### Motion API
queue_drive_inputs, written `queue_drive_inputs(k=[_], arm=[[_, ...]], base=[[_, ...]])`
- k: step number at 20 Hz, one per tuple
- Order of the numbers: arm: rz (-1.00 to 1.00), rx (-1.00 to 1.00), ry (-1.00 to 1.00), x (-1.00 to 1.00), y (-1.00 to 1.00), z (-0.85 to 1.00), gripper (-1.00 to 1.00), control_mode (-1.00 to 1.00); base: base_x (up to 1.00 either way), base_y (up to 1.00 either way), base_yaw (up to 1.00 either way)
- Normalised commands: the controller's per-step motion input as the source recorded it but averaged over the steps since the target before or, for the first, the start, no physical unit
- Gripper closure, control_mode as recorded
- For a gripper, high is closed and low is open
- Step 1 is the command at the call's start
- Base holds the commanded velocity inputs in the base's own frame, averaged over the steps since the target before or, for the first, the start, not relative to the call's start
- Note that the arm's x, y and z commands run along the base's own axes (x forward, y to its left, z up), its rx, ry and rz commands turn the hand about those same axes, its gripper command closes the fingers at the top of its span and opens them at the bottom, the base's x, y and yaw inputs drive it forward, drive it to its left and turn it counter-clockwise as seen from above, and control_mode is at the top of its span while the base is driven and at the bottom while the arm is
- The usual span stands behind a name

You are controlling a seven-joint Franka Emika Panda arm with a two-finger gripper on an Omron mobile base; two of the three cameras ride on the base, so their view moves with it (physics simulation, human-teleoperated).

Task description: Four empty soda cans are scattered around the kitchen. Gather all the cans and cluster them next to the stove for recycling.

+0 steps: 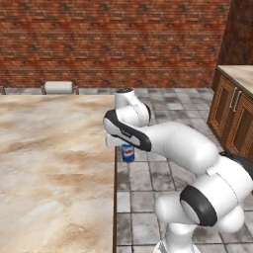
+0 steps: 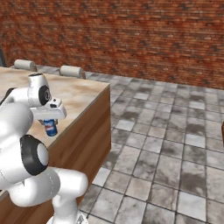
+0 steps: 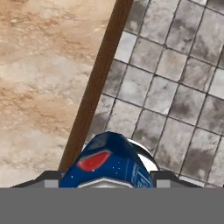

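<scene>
1. My claw is pinching a soda can. In the left base view the can hangs just below my hand, mid-frame, right at the edge of the island counter. It looks blue with a red patch, not plain red.

2. In the hand view the can sits at the bottom centre between my two dark finger tips, one on each side and both against it. I take the hold to be firm, though I cannot see how deep the can sits between them.

3. The right base view puts the can at the left of the frame under my gripper, over the marble top near its wooden side panel.

4. Below the can the hand view shows the counter's brown edge running up the middle, marble to its left and grey floor tiles to its right. So I am carrying it over the drop, not resting it.

5. I judge this to be the carrying stage. I see no stove in these pictures, so the base must drive before I can reach one.

6. To do it well, I should keep the can upright, keep my squeeze steady while the base moves, and travel slowly so it does not swing or slip.

7. The risk is losing it over the tiles, so I should hold it clear of the counter edge.
</scene>
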Motion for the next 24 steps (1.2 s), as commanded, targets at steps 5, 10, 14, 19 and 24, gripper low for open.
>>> queue_drive_inputs(k=[5, 10, 14, 19, 24], arm=[[-0.19, 0.0, 0.0, 0.0, -0.45, 0.24, 1.0, -1.0], [-0.19, 0.0, 0.0, -0.02, -0.43, 0.2, 1.0, -1.0], [-0.18, 0.0, 0.0, -0.07, -0.43, 0.17, 1.0, -1.0], [-0.17, 0.0, 0.0, -0.09, -0.49, 0.15, 1.0, -1.0], [-0.14, 0.0, 0.02, -0.12, -0.48, 0.09, 1.0, -1.0]], base=[[0.0, 0.0, 0.0], [0.0, 0.0, 0.0], [0.0, 0.0, 0.0], [0.0, 0.0, 0.0], [0.0, 0.0, 0.0]])
